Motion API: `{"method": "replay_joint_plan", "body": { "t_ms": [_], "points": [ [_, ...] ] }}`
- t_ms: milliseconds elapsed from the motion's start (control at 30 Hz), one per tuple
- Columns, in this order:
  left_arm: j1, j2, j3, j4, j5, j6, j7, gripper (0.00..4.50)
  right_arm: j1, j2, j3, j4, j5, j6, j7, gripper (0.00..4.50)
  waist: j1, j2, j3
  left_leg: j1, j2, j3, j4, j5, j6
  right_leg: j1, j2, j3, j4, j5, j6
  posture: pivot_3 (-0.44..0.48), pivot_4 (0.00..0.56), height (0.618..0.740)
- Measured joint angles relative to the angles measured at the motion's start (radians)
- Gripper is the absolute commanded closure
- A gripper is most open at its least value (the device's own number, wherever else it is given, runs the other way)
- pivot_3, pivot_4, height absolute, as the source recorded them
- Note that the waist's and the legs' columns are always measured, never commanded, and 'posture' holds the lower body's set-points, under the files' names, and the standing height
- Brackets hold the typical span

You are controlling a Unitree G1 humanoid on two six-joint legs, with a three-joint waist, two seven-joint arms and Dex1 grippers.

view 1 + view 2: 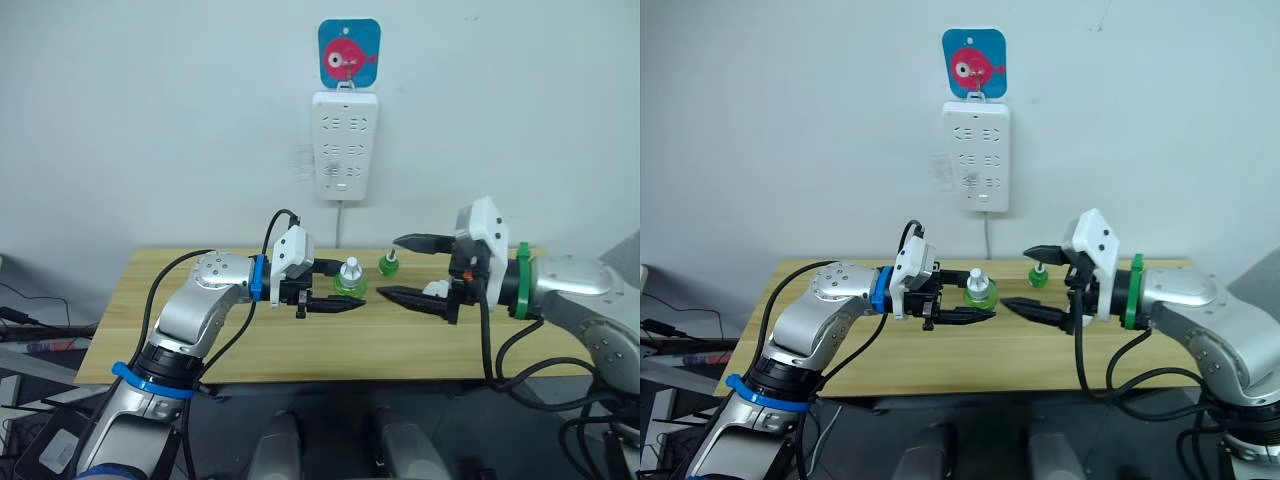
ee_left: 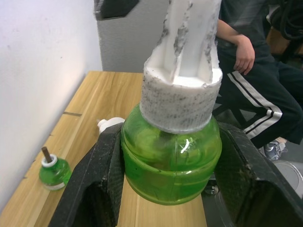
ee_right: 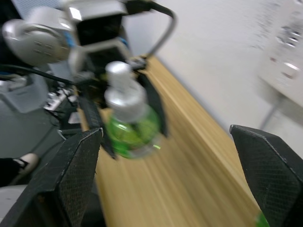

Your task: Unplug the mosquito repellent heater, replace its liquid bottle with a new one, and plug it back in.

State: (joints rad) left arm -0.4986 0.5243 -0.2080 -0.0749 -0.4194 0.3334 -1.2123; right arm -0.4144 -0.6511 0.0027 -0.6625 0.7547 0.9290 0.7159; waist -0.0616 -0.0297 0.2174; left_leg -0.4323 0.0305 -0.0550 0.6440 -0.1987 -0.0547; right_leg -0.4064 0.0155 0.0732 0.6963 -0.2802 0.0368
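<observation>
I am holding a green liquid bottle [image 1: 350, 280] in the left gripper [image 1: 335, 287], whose jaws are closed on the round green body from both sides, one finger [image 2: 97, 184] on each flank as the left wrist view is showing. The bottle is standing upright, its long axis vertical, with a white cap [image 2: 182, 90] on top, and it is hovering well above the table [image 1: 180, 330] near the middle.

My right gripper [image 1: 420, 268] is facing it from the right, jaws spread wide and holding nothing. The bottle is lying straight ahead of those jaws, between the lines of the two fingers but apart from them. So the right arm is the nearer free arm, and I am judging that the coming move turns on this: the right jaws are lined up along the table toward an upright bottle, so they would be meeting it side-on at the cap or neck.

A second green bottle [image 1: 388, 263], uncapped with a dark wick, is standing on the table toward the far edge, slightly right of the held one.

The wall power strip [image 1: 344, 145] is hanging above the table with no unit plugged in. I cannot make out the mosquito repellent heater for certain.
</observation>
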Motion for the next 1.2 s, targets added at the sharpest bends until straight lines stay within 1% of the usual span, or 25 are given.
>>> {"method": "replay_joint_plan", "body": {
  "t_ms": [133, 233, 333, 433, 600, 667, 733, 800, 867, 967, 1033, 1133, 1167, 1200],
  "points": [
    [-0.001, -0.005, -0.001, -0.007, 0.0, 0.008, 0.002, 2.22, -0.056, 0.114, 0.152, 0.051, -0.135, -0.077, -0.089, 0.0, -0.002, 0.0, 0.0, 0.0, 0.0, 0.0, 0.001, 0.0, 0.0, 0.0, 0.0, 0.0, 0.0, 0.0, 0.0, -0.046, 0.15, 0.74],
    [-0.002, -0.008, -0.002, -0.015, 0.0, 0.008, 0.002, 2.22, -0.086, 0.158, 0.185, 0.124, -0.204, -0.114, -0.128, 0.0, 0.003, 0.0, 0.0, 0.0, -0.001, 0.0, 0.001, 0.0, 0.0, 0.0, -0.001, 0.0, 0.0, 0.0, 0.0, -0.045, 0.153, 0.74],
    [-0.002, -0.007, -0.002, -0.015, 0.002, 0.009, 0.004, 2.22, -0.086, 0.158, 0.186, 0.137, -0.207, -0.124, -0.116, 0.0, 0.009, 0.0, 0.0, -0.001, -0.001, 0.0, 0.0, 0.0, 0.0, 0.0, -0.001, 0.0, -0.001, 0.001, -0.001, -0.043, 0.152, 0.74],
    [0.0, -0.008, -0.002, -0.017, 0.002, 0.01, 0.005, 2.22, -0.065, 0.106, 0.15, 0.128, -0.173, -0.114, -0.073, 0.0, 0.01, 0.0, 0.0, -0.001, -0.001, 0.0, 0.001, 0.0, 0.0, 0.0, -0.002, 0.0, 0.0, 0.001, -0.001, -0.044, 0.156, 0.74],
    [0.016, 0.0, 0.0, -0.026, 0.002, 0.01, 0.005, 2.22, 0.019, -0.097, -0.007, 0.094, -0.053, -0.038, 0.044, 0.0, 0.01, 0.0, 0.0, 0.0, -0.001, 0.0, 0.001, 0.0, 0.0, 0.0, -0.001, 0.0, 0.0, 0.0, 0.0, -0.05, 0.156, 0.74],
    [0.016, 0.0, 0.001, -0.027, 0.002, 0.009, 0.005, 2.22, 0.02, -0.126, -0.046, 0.076, -0.002, -0.004, 0.062, 0.0, 0.007, 0.001, 0.0, 0.0, 0.0, 0.0, 0.001, 0.0, 0.0, 0.0, 0.0, 0.0, 0.0, 0.0, 0.0, -0.051, 0.155, 0.74],
    [0.015, -0.001, 0.001, -0.027, 0.002, 0.008, 0.005, 2.22, 0.02, -0.131, -0.06, 0.058, 0.046, 0.024, 0.067, 0.0, 0.002, 0.001, 0.0, 0.0, 0.0, 0.0, 0.0, 0.0, 0.0, 0.0, 0.0, 0.0, 0.0, 0.0, 0.0, -0.052, 0.155, 0.74],
    [0.014, -0.002, 0.001, -0.027, 0.003, 0.008, 0.005, 2.22, 0.013, -0.103, -0.057, 0.042, 0.091, 0.049, 0.046, 0.0, 0.0, 0.001, 0.0, 0.0, 0.0, 0.0, 0.0, 0.0, 0.0, 0.0, 0.0, 0.0, 0.0, 0.0, 0.0, -0.054, 0.154, 0.74],
    [0.013, -0.003, 0.0, -0.026, 0.003, 0.008, 0.005, 2.22, -0.014, -0.04, -0.041, 0.031, 0.112, 0.063, -0.003, 0.0, 0.0, 0.001, 0.0, 0.0, 0.0, 0.0, 0.0, 0.0, 0.0, 0.0, 0.0, 0.0, 0.0, 0.0, 0.0, -0.055, 0.155, 0.74],
    [0.012, -0.006, -0.001, -0.028, 0.003, 0.008, 0.005, 2.22, -0.05, 0.036, 0.014, 0.028, 0.118, 0.065, -0.063, 0.0, 0.002, 0.001, 0.0, 0.0, 0.0, 0.0, 0.0, 0.0, 0.0, 0.0, 0.0, 0.0, 0.0, 0.0, 0.0, -0.051, 0.147, 0.74],
    [0.013, -0.005, -0.001, -0.029, 0.003, 0.009, 0.005, 2.22, -0.059, 0.058, 0.042, 0.03, 0.11, 0.065, -0.083, 0.0, 0.004, 0.001, 0.0, 0.0, -0.001, 0.0, 0.0, 0.0, 0.0, 0.0, -0.001, 0.0, 0.0, 0.0, 0.0, -0.047, 0.149, 0.74],
    [0.012, -0.005, 0.0, -0.031, 0.003, 0.011, 0.005, 2.22, -0.081, 0.083, 0.065, 0.04, 0.091, 0.054, -0.091, 0.59, 0.006, 0.001, 0.0, 0.0, -0.001, 0.0, 0.001, 0.0, 0.0, 0.0, -0.001, 0.0, 0.0, 0.0, 0.0, -0.041, 0.149, 0.74],
    [0.012, -0.005, -0.001, -0.031, 0.003, 0.012, 0.005, 2.22, -0.086, 0.086, 0.071, 0.048, 0.086, 0.045, -0.09, 1.01, 0.006, 0.001, 0.0, 0.0, -0.001, 0.0, 0.001, 0.0, 0.0, 0.0, -0.001, 0.0, 0.0, 0.0, 0.0, -0.04, 0.149, 0.74],
    [0.012, -0.005, -0.001, -0.032, 0.003, 0.012, 0.005, 2.22, -0.087, 0.089, 0.075, 0.053, 0.08, 0.038, -0.09, 1.29, 0.006, 0.001, 0.0, 0.0, -0.001, 0.0, 0.001, 0.0, 0.0, 0.0, -0.001, 0.0, 0.0, 0.0, 0.0, -0.038, 0.148, 0.74]
  ]
}}
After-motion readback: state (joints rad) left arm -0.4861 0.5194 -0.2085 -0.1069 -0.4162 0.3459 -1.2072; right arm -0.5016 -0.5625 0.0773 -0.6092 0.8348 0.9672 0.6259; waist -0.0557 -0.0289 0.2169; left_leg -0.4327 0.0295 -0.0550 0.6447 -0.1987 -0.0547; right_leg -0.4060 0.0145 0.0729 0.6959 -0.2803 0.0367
